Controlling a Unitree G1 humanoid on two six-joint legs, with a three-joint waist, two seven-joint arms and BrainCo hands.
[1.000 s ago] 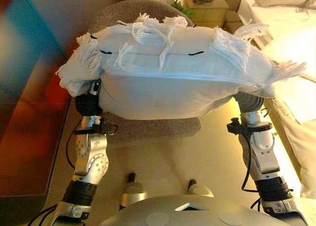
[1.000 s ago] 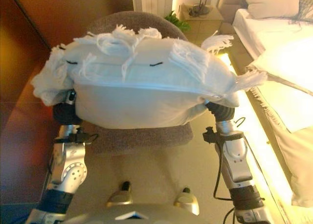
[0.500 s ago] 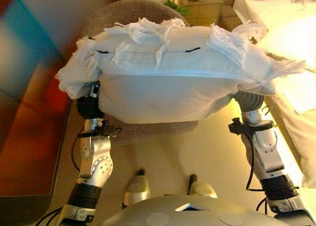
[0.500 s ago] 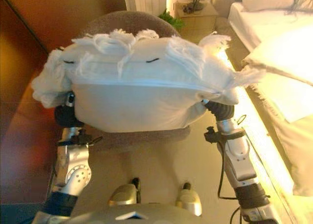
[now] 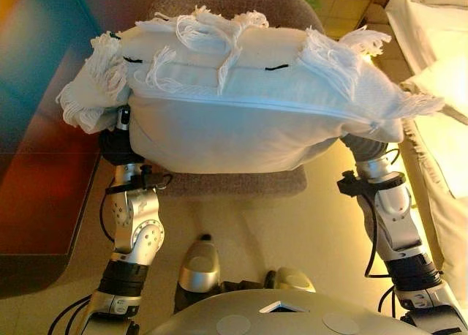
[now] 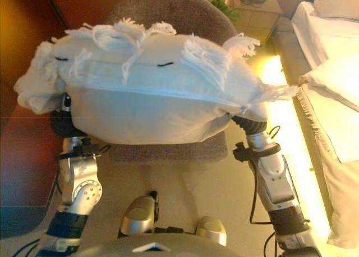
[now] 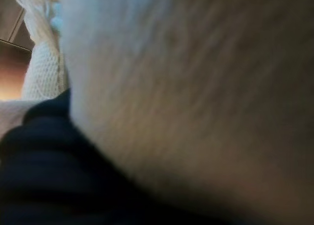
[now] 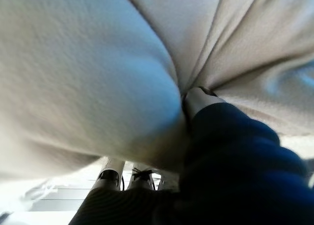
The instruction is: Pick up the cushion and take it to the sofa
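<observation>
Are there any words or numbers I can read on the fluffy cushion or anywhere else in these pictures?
None. The white tasselled cushion has only short black stitch marks, not letters. The grey chair behind it and the white bedding carry no print that can be read.

Setting: a home or hotel-style bedroom. Evidence: a bed (image 6: 336, 49) with white linen and a white pillow (image 6: 335, 0) along the right side; a round grey upholstered chair (image 6: 168, 10) on a pale tiled floor (image 5: 329, 225); a small wooden side table (image 6: 255, 0) with a green potted plant (image 6: 224, 4) beside it; dark reddish wood-panelled furniture (image 5: 44, 181) to the left; warm strip lighting glowing along the bed base (image 6: 291, 133).
</observation>
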